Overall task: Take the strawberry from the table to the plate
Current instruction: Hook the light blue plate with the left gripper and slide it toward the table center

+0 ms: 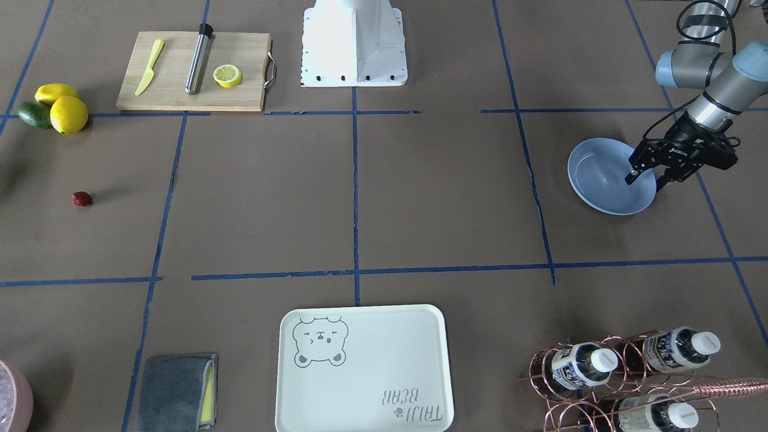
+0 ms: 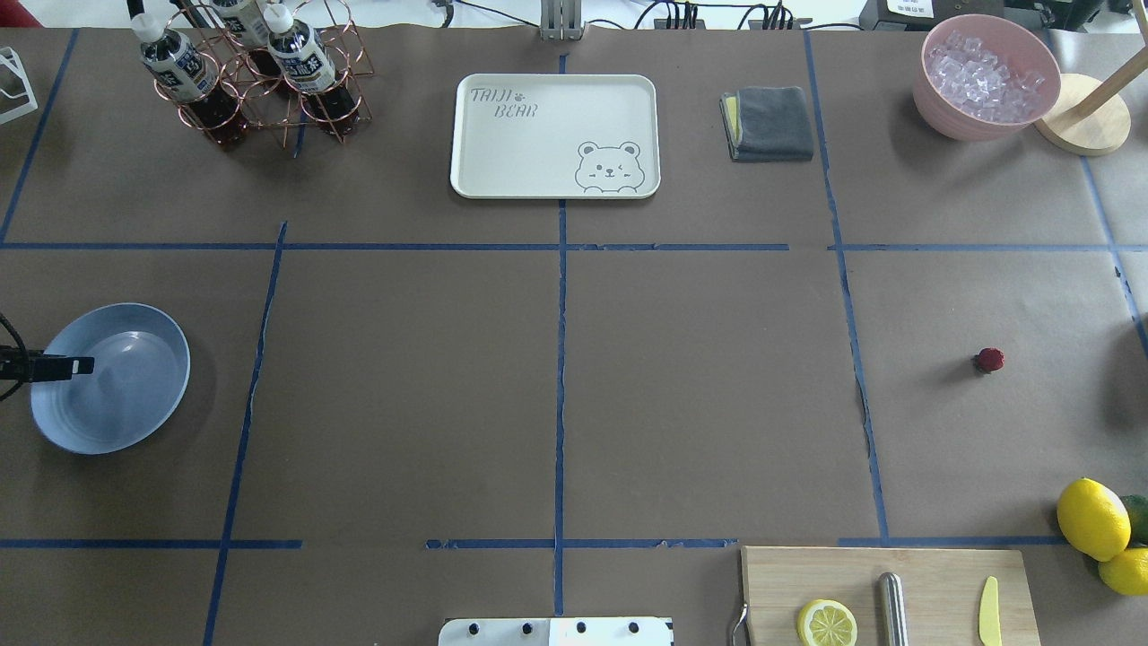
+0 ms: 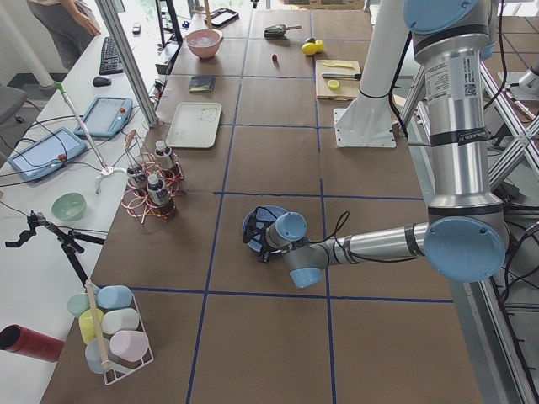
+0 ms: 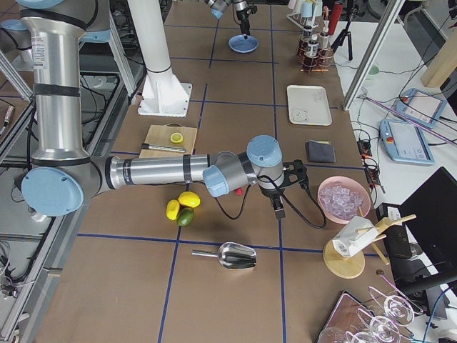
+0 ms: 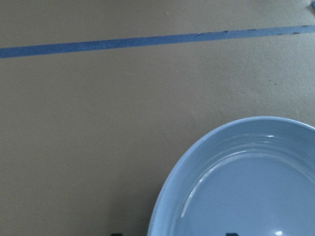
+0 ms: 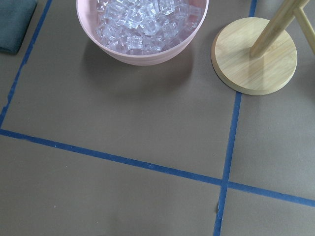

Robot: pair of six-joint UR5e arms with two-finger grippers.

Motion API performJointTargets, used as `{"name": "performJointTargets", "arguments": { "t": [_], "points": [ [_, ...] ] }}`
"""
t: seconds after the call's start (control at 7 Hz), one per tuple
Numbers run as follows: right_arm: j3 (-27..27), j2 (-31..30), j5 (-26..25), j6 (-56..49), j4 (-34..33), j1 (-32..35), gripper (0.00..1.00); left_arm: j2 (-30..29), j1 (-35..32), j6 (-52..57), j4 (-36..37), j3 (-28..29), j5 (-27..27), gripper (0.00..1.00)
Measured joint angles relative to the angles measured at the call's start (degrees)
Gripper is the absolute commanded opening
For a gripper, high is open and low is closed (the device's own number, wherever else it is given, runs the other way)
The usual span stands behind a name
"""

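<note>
The strawberry (image 1: 82, 199) is a tiny dark-red berry lying alone on the brown table (image 1: 420, 198), also visible in the overhead view (image 2: 989, 360). The light-blue plate (image 1: 600, 180) sits far across the table from it and holds nothing (image 2: 117, 395). My left gripper (image 1: 647, 180) is open and straddles the plate's rim, one finger (image 2: 76, 365) inside the plate and the other outside. The left wrist view shows part of the plate. My right gripper (image 4: 278, 211) hangs low near the ice bowl; it is open.
A cutting board (image 1: 180, 90) carries a plastic knife, a steel rod and a lemon slice (image 1: 227, 75). Two lemons (image 1: 68, 114) and an avocado lie near the strawberry. The bear tray (image 1: 360, 372), a grey cloth (image 1: 174, 390), a bottle rack (image 1: 612, 372) and a pink ice bowl (image 6: 142, 29) line the far side.
</note>
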Motion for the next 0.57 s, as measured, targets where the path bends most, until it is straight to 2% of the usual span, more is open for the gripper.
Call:
{"name": "performJointTargets", "arguments": {
  "t": [0.29, 0.57],
  "points": [
    [0.0, 0.0, 0.0, 0.0, 0.0, 0.0, 1.00, 0.0, 0.4, -2.3, -0.3, -2.0, -0.2, 0.00],
    [0.1, -0.1, 0.0, 0.2, -0.1, 0.0, 1.00, -0.7, 0.6, -3.6, 4.4, -9.0, -2.2, 0.00]
  ]
}}
